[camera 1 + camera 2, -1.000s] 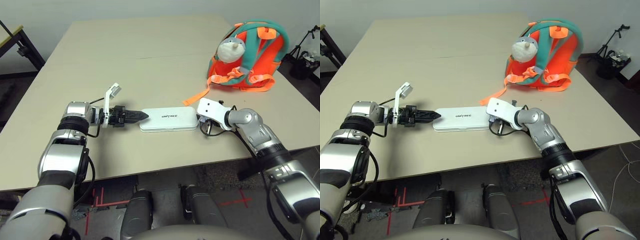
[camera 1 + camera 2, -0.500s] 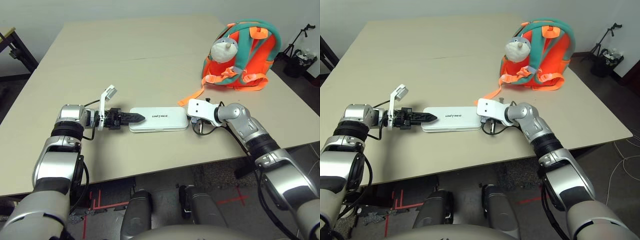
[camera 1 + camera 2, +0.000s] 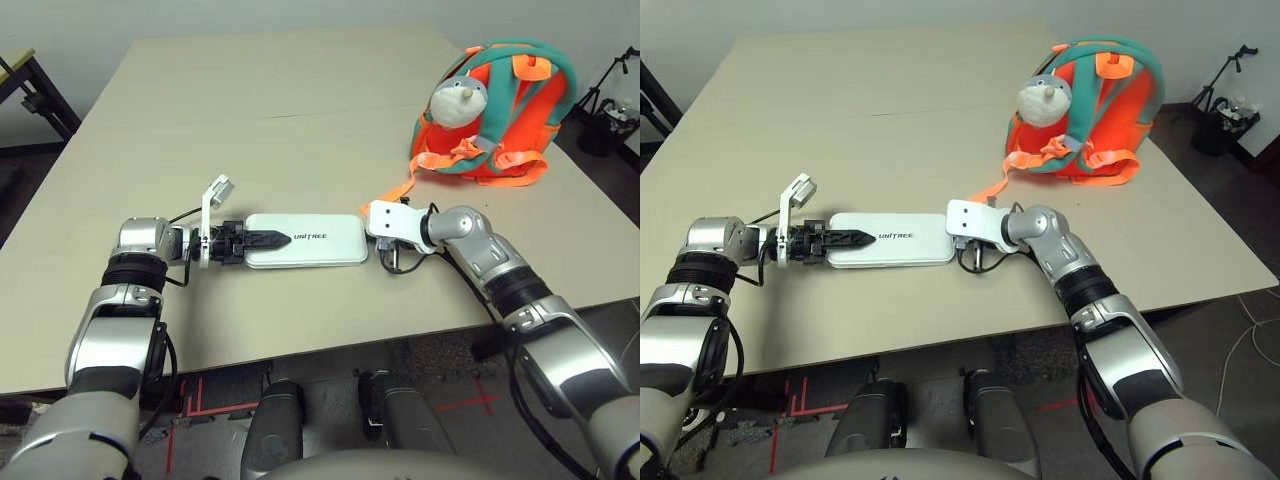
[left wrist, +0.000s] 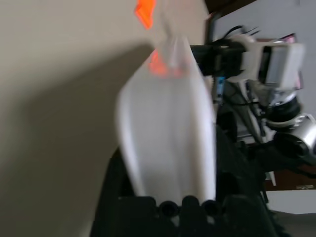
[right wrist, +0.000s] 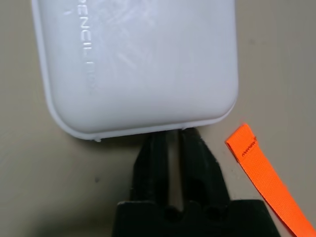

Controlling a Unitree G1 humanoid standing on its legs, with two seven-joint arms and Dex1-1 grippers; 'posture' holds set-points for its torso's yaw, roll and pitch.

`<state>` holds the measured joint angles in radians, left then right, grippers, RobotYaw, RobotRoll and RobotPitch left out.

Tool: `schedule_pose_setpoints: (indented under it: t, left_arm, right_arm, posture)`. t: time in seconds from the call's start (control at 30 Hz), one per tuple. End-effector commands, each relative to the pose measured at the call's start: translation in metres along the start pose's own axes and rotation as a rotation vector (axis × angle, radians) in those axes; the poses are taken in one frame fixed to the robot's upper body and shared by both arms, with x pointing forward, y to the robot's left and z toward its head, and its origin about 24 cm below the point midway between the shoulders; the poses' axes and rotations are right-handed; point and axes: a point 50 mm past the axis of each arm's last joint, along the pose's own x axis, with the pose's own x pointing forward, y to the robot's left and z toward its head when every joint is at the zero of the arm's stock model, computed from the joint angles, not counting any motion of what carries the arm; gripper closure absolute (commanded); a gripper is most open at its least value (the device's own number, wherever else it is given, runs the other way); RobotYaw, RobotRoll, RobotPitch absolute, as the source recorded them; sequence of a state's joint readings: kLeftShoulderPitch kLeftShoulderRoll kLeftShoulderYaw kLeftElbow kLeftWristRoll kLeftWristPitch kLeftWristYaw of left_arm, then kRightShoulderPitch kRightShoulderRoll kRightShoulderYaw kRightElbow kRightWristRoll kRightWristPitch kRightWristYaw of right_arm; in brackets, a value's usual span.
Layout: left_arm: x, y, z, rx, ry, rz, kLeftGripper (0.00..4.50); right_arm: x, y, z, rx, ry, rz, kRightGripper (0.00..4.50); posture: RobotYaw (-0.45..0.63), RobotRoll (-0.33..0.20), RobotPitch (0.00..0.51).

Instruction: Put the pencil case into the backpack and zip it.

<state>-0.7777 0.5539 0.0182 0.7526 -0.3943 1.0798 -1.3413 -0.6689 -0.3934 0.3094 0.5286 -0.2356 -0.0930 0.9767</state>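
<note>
A broad beige table fills the room's middle under a pale wall. Dark floor with red tape marks shows below its near edge; a black stand sits off its right side.

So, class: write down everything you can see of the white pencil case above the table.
The pencil case is a flat white rectangle with rounded corners, hard and smooth-looking, with small grey lettering on top. It is closed and held just above the tan table. The left gripper clasps one short end; the right gripper has its narrowed fingertips at the other. An orange strap ends beside it, apart.
</note>
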Motion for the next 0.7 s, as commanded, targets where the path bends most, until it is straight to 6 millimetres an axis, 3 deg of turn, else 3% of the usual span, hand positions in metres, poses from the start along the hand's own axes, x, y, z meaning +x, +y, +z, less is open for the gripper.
schedule_pose_setpoints:
  t: [0.03,0.2,0.27,0.37,0.5,0.7]
  left_arm:
    - [-0.016,0.007,-0.001,0.023,-0.019,0.139,3.14]
    - [-0.03,-0.001,0.009,0.061,-0.118,0.142,3.15]
    - [-0.036,-0.007,0.012,0.081,-0.166,0.14,3.15]
    - [-0.043,-0.013,0.018,0.137,-0.257,0.132,3.16]
    - [-0.049,-0.021,0.027,0.201,-0.339,0.14,3.17]
    - [-0.049,-0.036,0.043,0.287,-0.428,0.135,3.17]
  right_arm:
    - [-0.02,-0.002,-0.019,0.128,0.026,-0.059,2.48]
    - [-0.064,-0.016,-0.025,0.272,-0.015,-0.228,0.55]
    - [-0.085,-0.02,-0.027,0.341,-0.044,-0.334,0.0]
    - [-0.113,-0.028,-0.027,0.424,-0.092,-0.558,0.0]
    - [-0.134,-0.033,-0.024,0.49,-0.129,-0.749,0.0]
    - [-0.167,-0.038,-0.04,0.651,-0.121,-1.102,0.0]
  posture:
    - [0.17,0.0,0.114]
    - [0.17,0.0,0.122]
    - [0.16,0.0,0.123]
    - [0.16,0.0,0.12]
    - [0.16,0.0,0.117]
    - [0.17,0.0,0.113]
